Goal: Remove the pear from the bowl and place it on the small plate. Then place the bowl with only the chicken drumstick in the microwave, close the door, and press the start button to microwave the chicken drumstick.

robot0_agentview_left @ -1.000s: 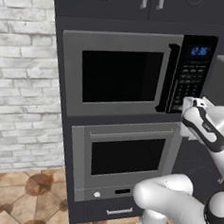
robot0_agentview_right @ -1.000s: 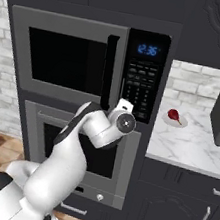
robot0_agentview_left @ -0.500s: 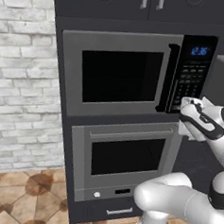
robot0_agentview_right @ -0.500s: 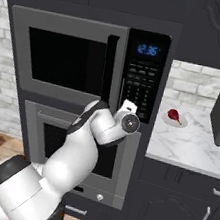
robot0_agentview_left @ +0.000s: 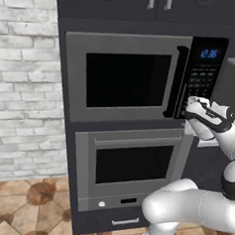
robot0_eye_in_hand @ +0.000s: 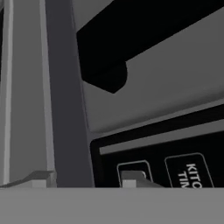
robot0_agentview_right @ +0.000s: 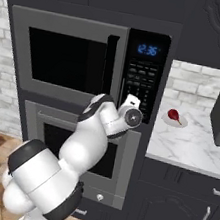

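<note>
Built-in microwave (robot0_agentview_left: 124,78) set in a dark cabinet column, its door (robot0_agentview_right: 65,56) shut flush with the frame; the door is a grey-framed panel with a wide black window, broader than it is tall, so its long axis runs level across the cabinet front. A dark vertical handle (robot0_agentview_left: 177,81) stands along the door's edge, its long axis upright, directly above the gripper (robot0_agentview_left: 194,102) and a little to the window side of it. Beside the handle, on the side away from the window, the black control panel (robot0_agentview_right: 143,74) carries a blue clock display (robot0_agentview_left: 209,54) well above the gripper and rows of small buttons (robot0_agentview_right: 140,79) below it. The gripper is raised to the lower part of this panel, just beside the handle's foot. In the hand view the handle's lower end (robot0_eye_in_hand: 111,74) appears as a dark rounded bar ahead of the fingertips (robot0_eye_in_hand: 131,178), and outlined buttons (robot0_eye_in_hand: 133,173) lie right at one tip, one neighbouring key bearing partly legible white lettering (robot0_eye_in_hand: 192,175). Two pale fingertips show with a gap between them and nothing in it; the gripper is open. Below the gripper sits a wall oven (robot0_agentview_left: 131,165) with its own dark window. Off to the gripper's far side, on the marble counter (robot0_agentview_right: 187,143), a small plate (robot0_agentview_right: 173,120) bears a reddish item (robot0_agentview_right: 173,114).
</note>
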Motion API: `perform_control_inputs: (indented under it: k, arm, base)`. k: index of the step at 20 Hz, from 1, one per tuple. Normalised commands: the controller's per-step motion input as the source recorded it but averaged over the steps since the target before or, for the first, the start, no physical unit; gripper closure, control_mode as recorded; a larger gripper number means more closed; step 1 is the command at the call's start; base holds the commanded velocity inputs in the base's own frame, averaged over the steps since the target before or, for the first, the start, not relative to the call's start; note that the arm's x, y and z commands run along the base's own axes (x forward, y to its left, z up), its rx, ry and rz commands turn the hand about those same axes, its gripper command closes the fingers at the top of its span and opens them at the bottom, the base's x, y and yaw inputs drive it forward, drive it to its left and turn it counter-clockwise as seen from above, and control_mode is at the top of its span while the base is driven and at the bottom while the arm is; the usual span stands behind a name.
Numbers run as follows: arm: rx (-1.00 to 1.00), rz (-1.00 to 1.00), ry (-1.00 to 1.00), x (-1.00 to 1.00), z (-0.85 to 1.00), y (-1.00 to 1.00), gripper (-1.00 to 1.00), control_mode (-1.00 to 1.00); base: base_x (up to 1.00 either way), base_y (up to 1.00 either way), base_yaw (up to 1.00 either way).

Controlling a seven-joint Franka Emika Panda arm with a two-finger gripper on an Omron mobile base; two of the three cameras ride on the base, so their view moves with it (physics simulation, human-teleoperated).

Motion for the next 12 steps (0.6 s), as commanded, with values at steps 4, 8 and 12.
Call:
perform_control_inputs:
  k: [4, 8, 12]
  arm:
    - [0.00, 0.00, 0.00, 0.34, -0.24, -0.07, -1.00, -1.00]
    - [0.00, 0.00, -0.05, 0.17, -0.31, -0.01, -1.00, -1.00]
    - [0.00, 0.00, -0.13, -0.05, -0.21, 0.00, -1.00, -1.00]
  base:
    - [0.00, 0.00, 0.00]
    - [0.00, 0.00, 0.00]
    - [0.00, 0.00, 0.00]
